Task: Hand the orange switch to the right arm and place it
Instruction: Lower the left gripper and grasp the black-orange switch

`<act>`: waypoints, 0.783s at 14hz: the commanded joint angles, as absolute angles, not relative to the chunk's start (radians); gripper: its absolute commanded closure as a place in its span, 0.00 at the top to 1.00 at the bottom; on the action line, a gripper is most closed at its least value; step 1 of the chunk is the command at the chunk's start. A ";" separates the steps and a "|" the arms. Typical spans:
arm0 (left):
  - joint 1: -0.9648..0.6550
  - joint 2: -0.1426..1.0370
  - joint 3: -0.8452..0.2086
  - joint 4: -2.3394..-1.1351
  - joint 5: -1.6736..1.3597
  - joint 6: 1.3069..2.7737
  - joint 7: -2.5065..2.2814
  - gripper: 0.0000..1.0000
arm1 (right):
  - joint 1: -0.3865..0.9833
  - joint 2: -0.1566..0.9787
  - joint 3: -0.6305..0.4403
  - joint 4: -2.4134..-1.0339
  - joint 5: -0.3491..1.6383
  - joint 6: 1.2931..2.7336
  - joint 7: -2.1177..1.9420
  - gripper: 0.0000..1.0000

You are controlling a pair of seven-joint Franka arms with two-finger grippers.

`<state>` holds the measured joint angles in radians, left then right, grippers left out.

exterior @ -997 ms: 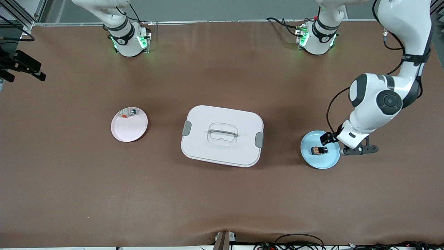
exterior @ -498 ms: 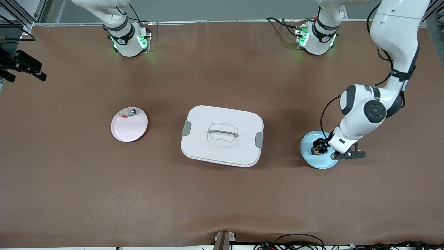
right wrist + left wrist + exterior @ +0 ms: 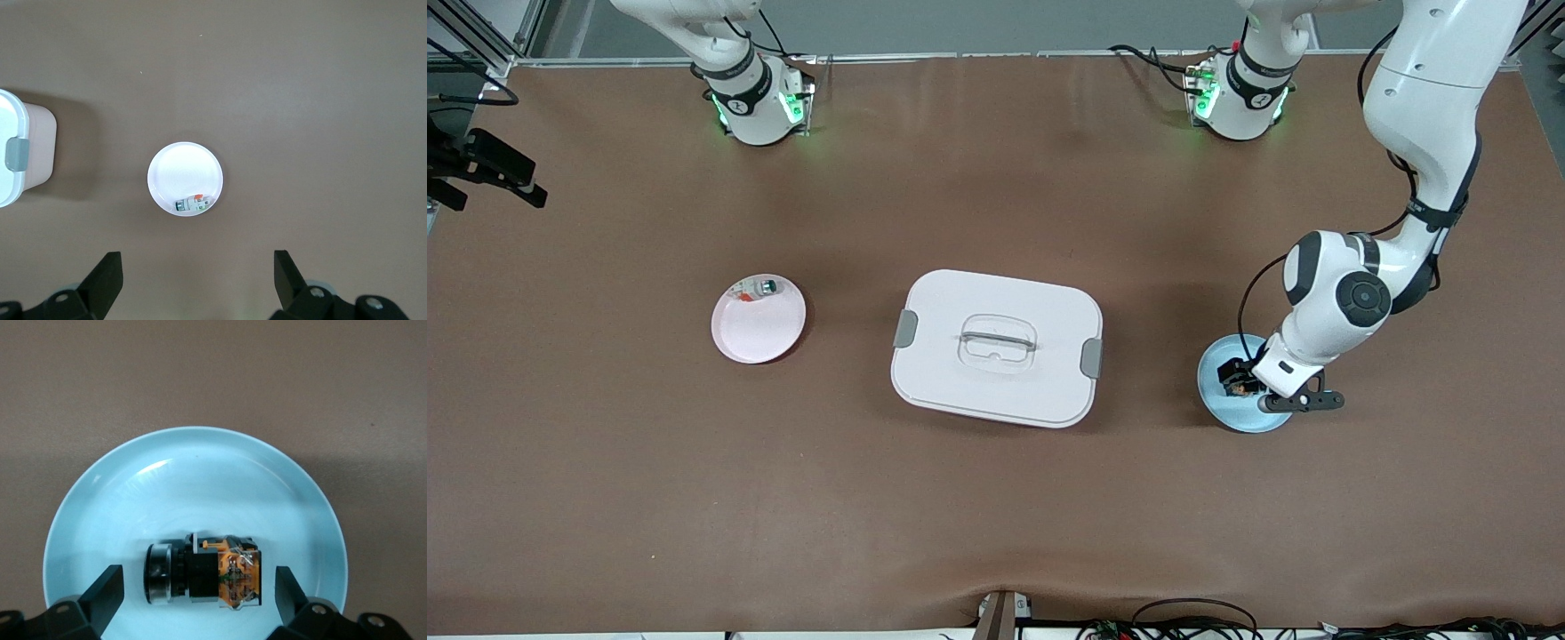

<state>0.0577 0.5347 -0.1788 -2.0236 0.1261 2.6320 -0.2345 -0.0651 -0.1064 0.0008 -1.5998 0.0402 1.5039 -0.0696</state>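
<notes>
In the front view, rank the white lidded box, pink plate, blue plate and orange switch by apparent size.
1. white lidded box
2. pink plate and blue plate: look alike, the blue one partly covered by the left gripper
3. orange switch

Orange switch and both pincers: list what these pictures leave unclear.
- Front view: the left arm's wrist covers most of the orange switch on the blue plate and hides the left pincer.
- Front view: the right pincer is cut off by the left edge.
- Small piece on the pink plate: too small to identify.

switch (image 3: 203, 577) on plate (image 3: 120, 493), box (image 3: 996, 347) mid-table, second plate (image 3: 758, 324) toward right arm's end
</notes>
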 commanded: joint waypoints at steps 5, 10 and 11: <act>0.063 0.571 -0.179 -2.017 0.149 2.683 -0.238 1.00 | -0.084 -0.123 0.014 -1.609 0.043 1.508 -0.075 1.00; 0.064 0.565 -0.179 -2.017 0.149 2.675 -0.242 0.30 | -0.087 -0.123 0.011 -1.615 0.043 1.511 -0.075 1.00; 0.066 0.561 -0.179 -2.017 0.149 2.674 -0.244 0.08 | -0.087 -0.123 0.011 -1.615 0.043 1.511 -0.075 1.00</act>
